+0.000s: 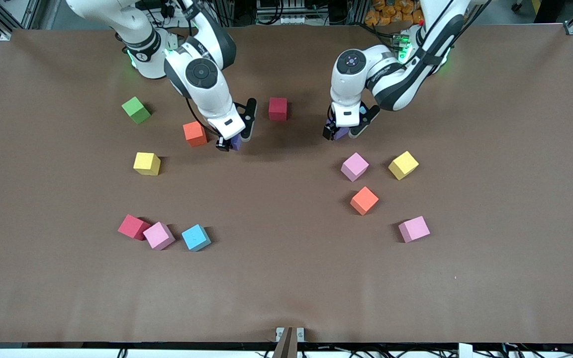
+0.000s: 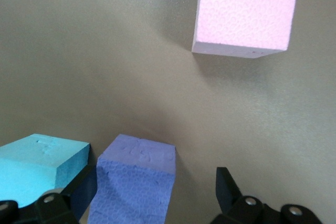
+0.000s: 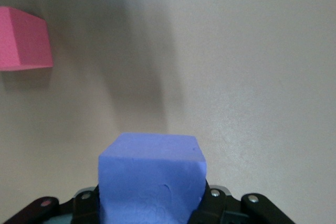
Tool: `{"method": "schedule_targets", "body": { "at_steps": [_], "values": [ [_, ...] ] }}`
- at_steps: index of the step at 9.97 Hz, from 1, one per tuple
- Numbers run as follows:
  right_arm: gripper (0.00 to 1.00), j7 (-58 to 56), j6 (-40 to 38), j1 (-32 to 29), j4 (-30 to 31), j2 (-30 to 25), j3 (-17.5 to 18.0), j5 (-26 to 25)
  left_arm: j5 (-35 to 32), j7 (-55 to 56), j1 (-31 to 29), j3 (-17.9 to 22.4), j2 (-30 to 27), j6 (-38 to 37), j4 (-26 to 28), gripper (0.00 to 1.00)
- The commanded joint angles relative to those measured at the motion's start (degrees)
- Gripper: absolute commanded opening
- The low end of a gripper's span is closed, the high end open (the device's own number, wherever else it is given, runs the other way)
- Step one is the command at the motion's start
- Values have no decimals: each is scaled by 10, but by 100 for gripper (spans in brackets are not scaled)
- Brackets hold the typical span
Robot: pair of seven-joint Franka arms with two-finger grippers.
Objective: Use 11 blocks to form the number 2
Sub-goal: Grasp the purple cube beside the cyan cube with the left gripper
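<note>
You had a brown, matte tabletop (image 1: 286,288) under both arms, with metal framing and cable bundles along its edge by the arms' bases. Both purple blocks were mostly hidden in the front view. The wrist views showed them better. Your right gripper (image 1: 232,142) was clamped on one purple block (image 3: 151,179), over the tabletop just beside an orange block (image 1: 195,133). Your left gripper (image 1: 343,131) had its fingers spread around the second purple block (image 2: 135,184), which rested on the tabletop, with a pink block (image 2: 244,11) nearer the front camera. The other blocks lay scattered as small matte foam cubes, and a green cube (image 1: 136,110) sat toward the right arm's end
</note>
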State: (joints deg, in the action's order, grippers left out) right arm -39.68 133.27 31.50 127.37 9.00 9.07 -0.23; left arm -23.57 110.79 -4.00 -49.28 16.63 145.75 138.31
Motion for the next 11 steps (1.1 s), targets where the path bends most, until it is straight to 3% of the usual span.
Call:
{"method": "schedule_targets", "body": {
  "at_steps": [1,8,9,10,11],
  "values": [
    [25,15,-35,8,-20,-10,0,0,-12,-8,-53,-50,4,6,15,100],
    [25,16,-36,17,-24,-9,0,1,-58,-8,-51,-46,84,31,9,100],
    [25,16,-36,17,-24,-9,0,1,-67,-6,-55,-45,89,31,8,23],
    [25,16,-37,17,-24,-10,0,1,-68,1,-55,-33,88,30,7,0],
    [25,16,-37,17,-23,-10,0,1,-68,1,-55,-28,85,25,0,0]
  ]
}}
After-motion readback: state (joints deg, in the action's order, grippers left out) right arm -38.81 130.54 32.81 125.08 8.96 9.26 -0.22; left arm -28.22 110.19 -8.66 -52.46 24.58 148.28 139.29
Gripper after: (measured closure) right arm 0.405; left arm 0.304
